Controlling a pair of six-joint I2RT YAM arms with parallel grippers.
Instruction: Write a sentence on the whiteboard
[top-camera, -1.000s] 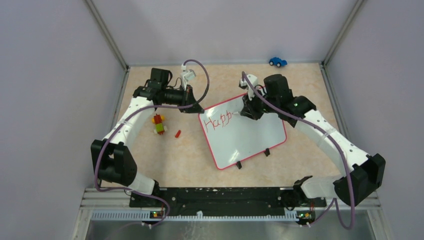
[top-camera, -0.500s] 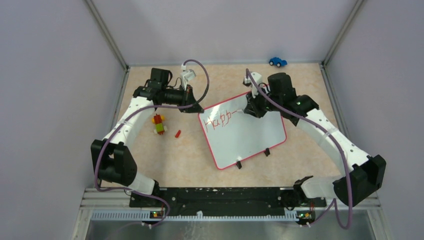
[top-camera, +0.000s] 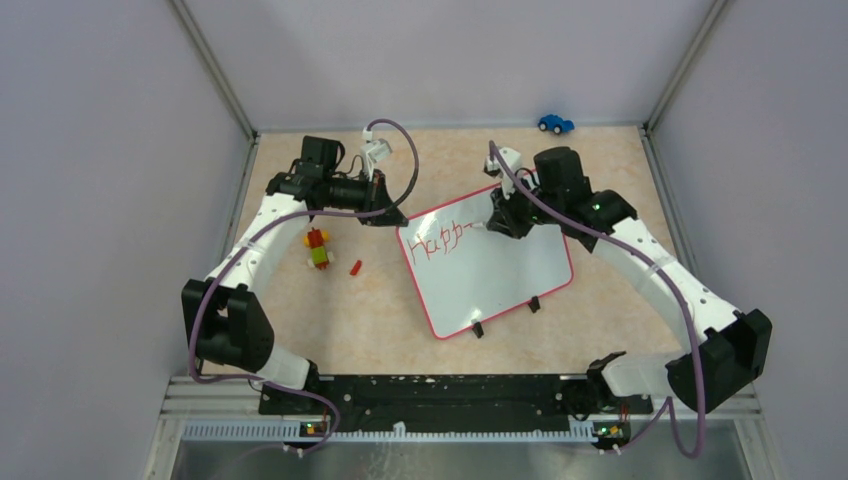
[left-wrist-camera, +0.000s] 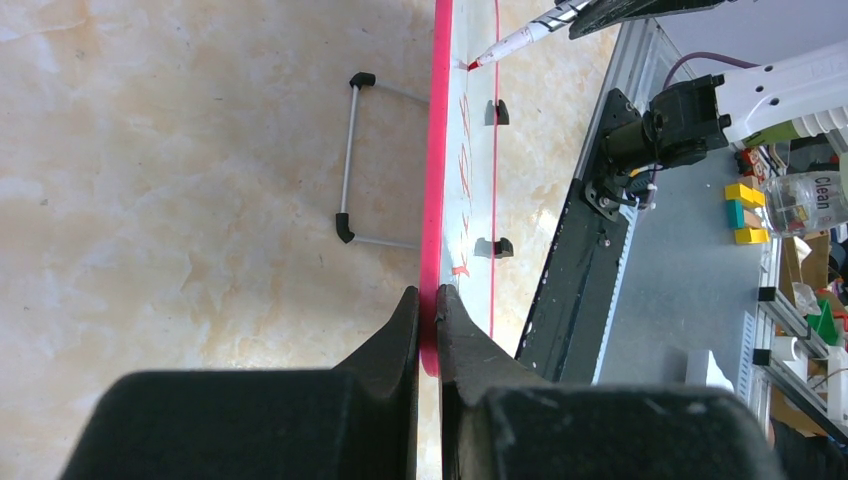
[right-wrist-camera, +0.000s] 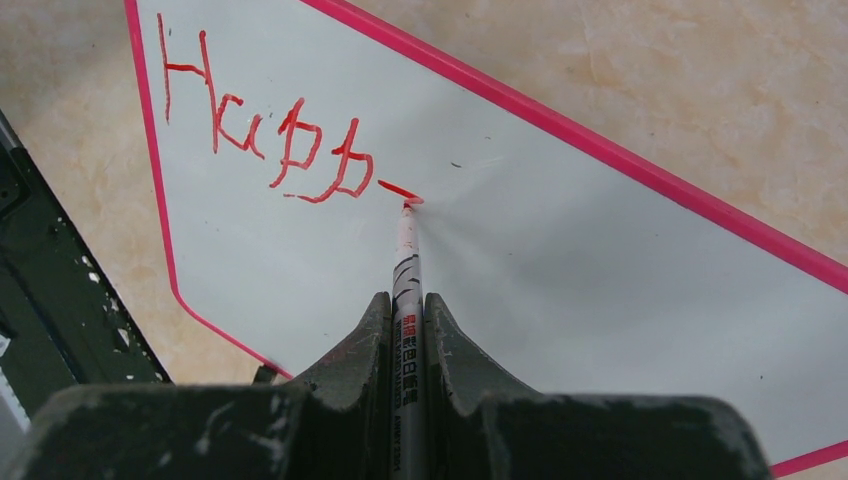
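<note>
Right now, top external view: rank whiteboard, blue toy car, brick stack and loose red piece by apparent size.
1. whiteboard, largest by far.
2 and 3. brick stack and blue toy car look about alike. The car sits farther back, so I won't rank them.
4. loose red piece, smallest.

The whiteboard (top-camera: 505, 275) stands propped up at a slant on the table (top-camera: 380, 315), two black feet (top-camera: 478, 330) on its near edge; a few letters of red writing (top-camera: 445, 243) start near its far left corner; the left gripper (top-camera: 397, 217) sits right at that corner; the right gripper (top-camera: 497, 222) hangs over the far edge, a thin pale pen (top-camera: 481, 228) reaching from it to the writing's end; a block toy (top-camera: 318, 248) and a small red piece (top-camera: 355, 267) lie to the left; a blue car (top-camera: 555, 123) sits far back.
</note>
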